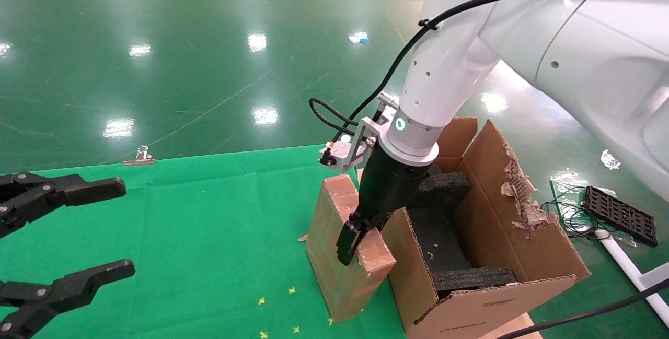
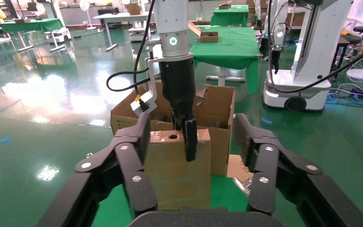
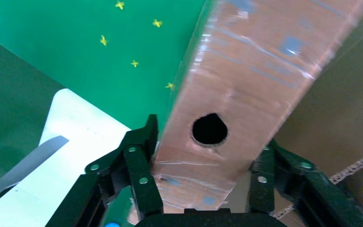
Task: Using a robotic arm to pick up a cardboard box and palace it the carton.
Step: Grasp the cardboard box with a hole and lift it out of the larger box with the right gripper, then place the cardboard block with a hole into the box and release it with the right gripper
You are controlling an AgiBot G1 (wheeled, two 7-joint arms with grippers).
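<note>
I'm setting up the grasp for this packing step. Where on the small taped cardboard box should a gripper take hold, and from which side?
Grip the cardboard box near its top narrow edge, coming from above, one finger on each broad face. It stands upright beside the carton, so the thin width fits between the fingers. The right gripper already straddles it this way, just by the round hole.

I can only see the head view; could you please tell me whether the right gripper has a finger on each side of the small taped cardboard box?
Observer: Yes. In the right wrist view, the right gripper has black fingers at both broad sides of the small taped brown cardboard box.
Operator: Thank you. Is anything on the narrow face between them?
Observer: A round hole, facing the wrist camera.
Operator: Does the box touch the carton?
Observer: The left wrist view shows it standing on end just in front of the large brown corrugated carton; I cannot tell whether they touch.
</note>
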